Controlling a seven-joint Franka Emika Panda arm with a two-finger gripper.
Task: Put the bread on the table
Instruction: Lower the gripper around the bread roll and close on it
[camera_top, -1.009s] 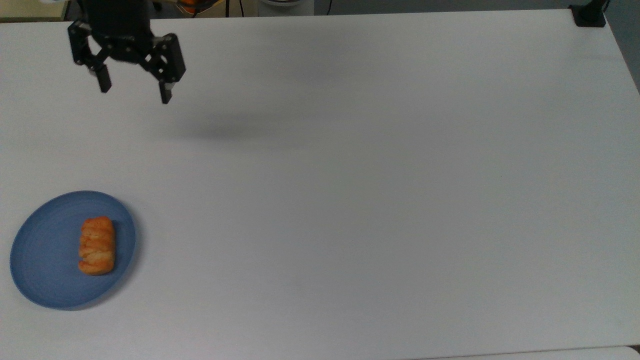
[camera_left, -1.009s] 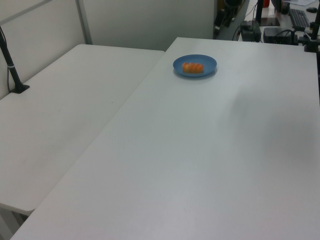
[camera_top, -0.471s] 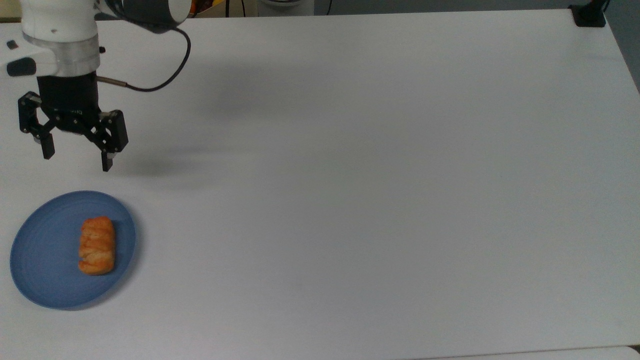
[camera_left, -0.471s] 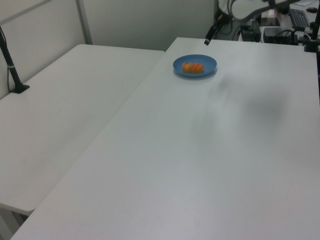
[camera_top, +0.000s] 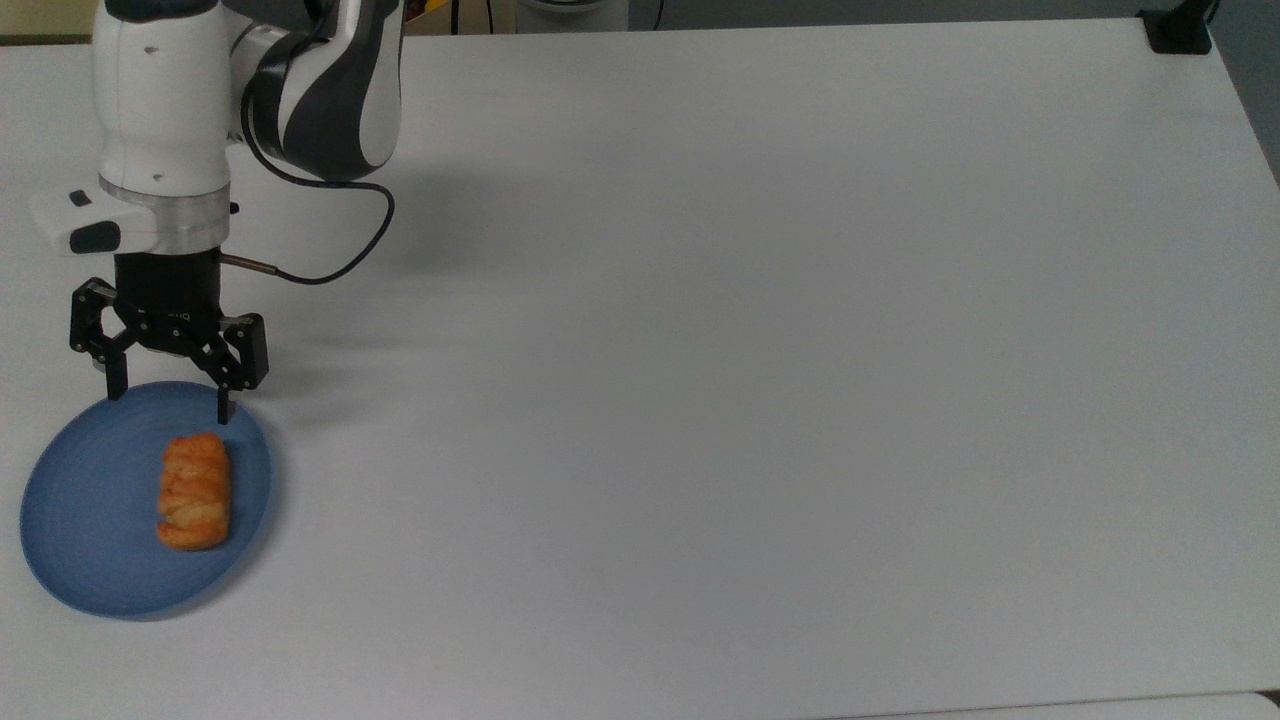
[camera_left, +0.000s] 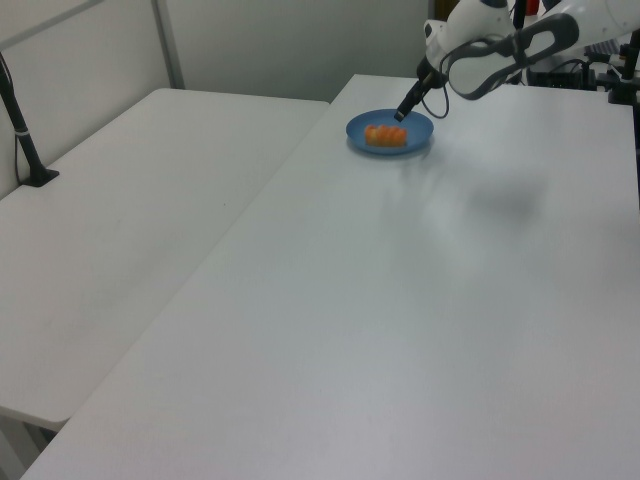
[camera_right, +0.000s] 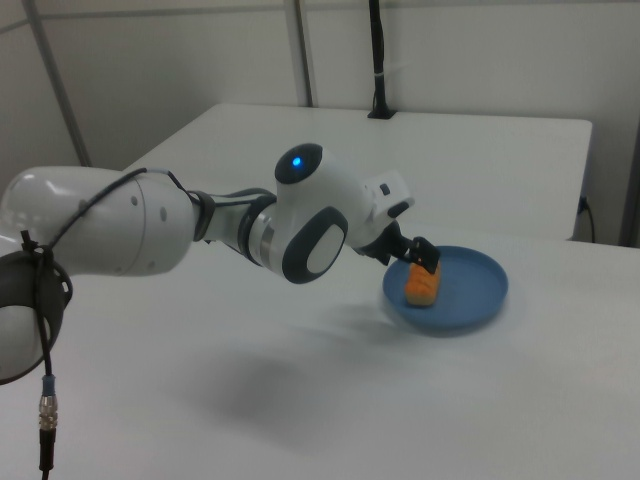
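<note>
None of the task had been finished at this moment, as far as the pictures went. The table (camera_top: 760, 380) spread white and bare across nearly the whole top view, with a second white table (camera_left: 130, 230) butted against it on the left view's left. The arm (camera_top: 160, 110), white with dark joints, reached in from the top view's upper left corner, a black cable (camera_top: 345, 240) looping off its wrist. The blue plate (camera_top: 80, 540) sat near the top view's lower left corner, resting flat on the table. The gripper (camera_top: 168, 408) hung over the plate's upper rim with its two fingers spread wide and nothing between them; one fingertip stood over the rim and the other over the plate's inner face. The bread (camera_top: 193, 490) lay on the plate, toward its right side in the top view, with its long axis running up and down that picture. It was near the gripper but apart from it, and no finger touched it. In the right view the gripper (camera_right: 415, 252) appeared just above the bread (camera_right: 422, 284).

By my reading, the reach toward the bread was nearly complete. The descent, the grasp, the lift off the plate and the setting down on the bare table were all yet to be done.
</note>
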